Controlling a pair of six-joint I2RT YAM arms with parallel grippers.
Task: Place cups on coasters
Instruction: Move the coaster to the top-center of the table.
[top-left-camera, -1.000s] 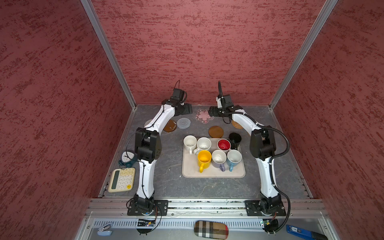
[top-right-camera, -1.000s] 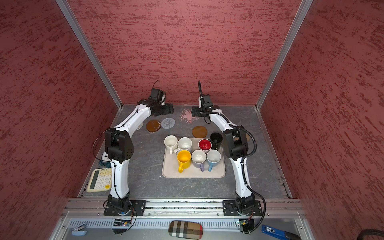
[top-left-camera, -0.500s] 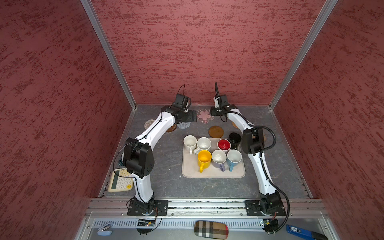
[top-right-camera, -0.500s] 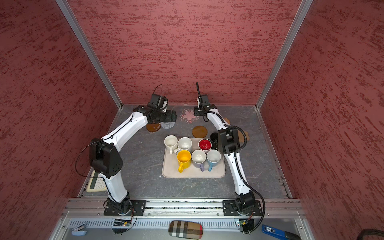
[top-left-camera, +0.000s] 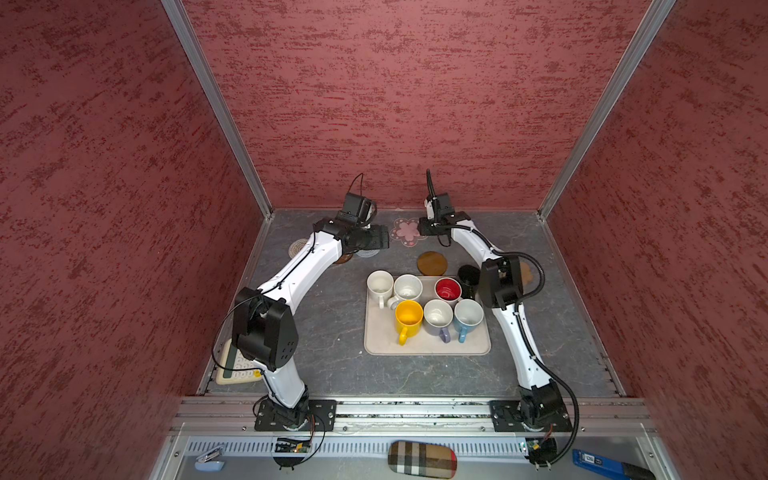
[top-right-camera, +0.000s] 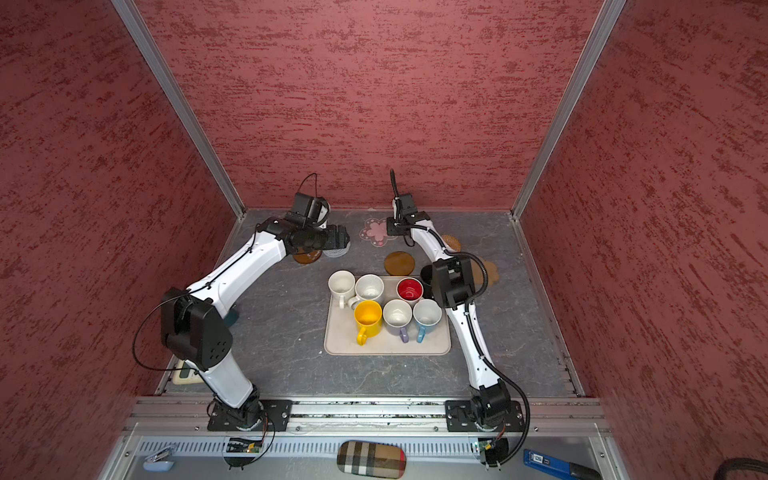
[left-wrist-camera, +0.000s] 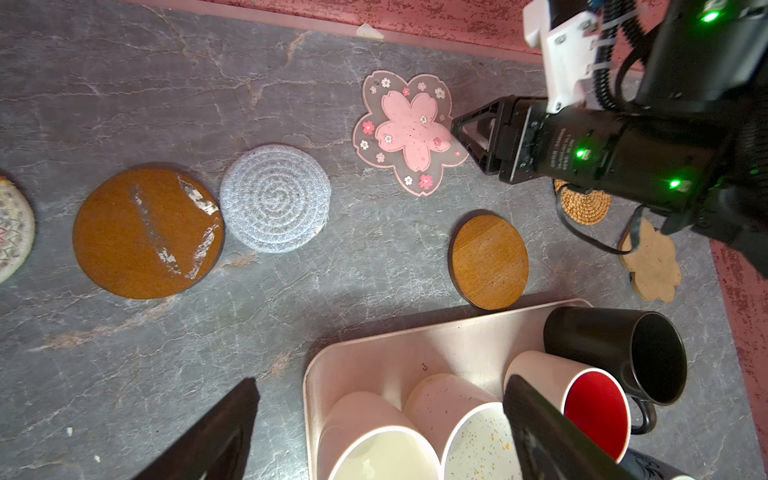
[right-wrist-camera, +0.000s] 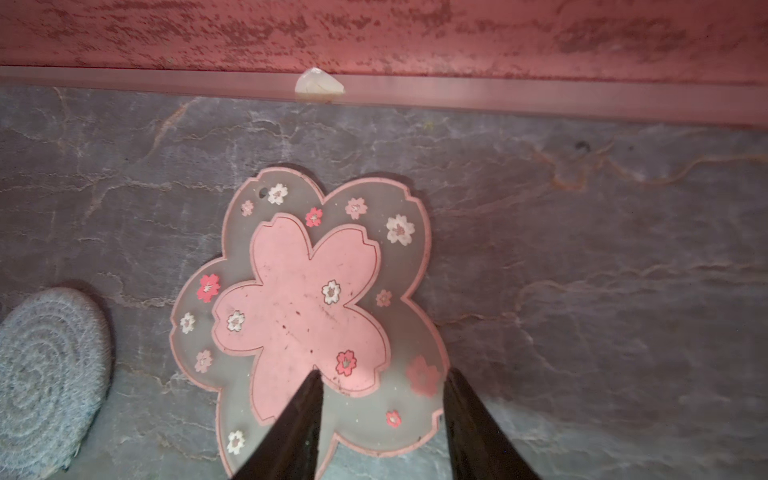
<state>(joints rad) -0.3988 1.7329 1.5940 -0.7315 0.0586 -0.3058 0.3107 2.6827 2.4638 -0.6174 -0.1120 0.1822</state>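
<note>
Several cups stand on the beige tray (top-left-camera: 428, 347): two white (top-left-camera: 380, 282), yellow (top-left-camera: 409, 313), lavender (top-left-camera: 437, 313), light blue (top-left-camera: 468, 312), red-lined (top-left-camera: 448, 289). The black cup (left-wrist-camera: 615, 353) sits at its far right corner. All the coasters lie bare behind: pink flower (right-wrist-camera: 307, 299), grey woven (left-wrist-camera: 275, 198), two brown discs (left-wrist-camera: 147, 232), rattan (left-wrist-camera: 586, 205), cork (left-wrist-camera: 652, 262), patterned woven. My left gripper (left-wrist-camera: 380, 386) hangs wide open above the tray's far left corner. The right gripper (right-wrist-camera: 380, 382) is low at the flower coaster's edge, its jaws narrowed but apart, holding nothing.
Red walls close in the back and both sides, and the flower coaster (top-left-camera: 404, 230) lies near the back wall. A calculator (top-left-camera: 239, 372) sits at the front left, partly under my left arm. A tartan case (top-left-camera: 422, 459) lies beyond the front rail.
The right gripper's jaws have narrowed at the flower coaster. My left arm has swung its gripper forward and toward the middle, covering the grey coaster in the top views.
</note>
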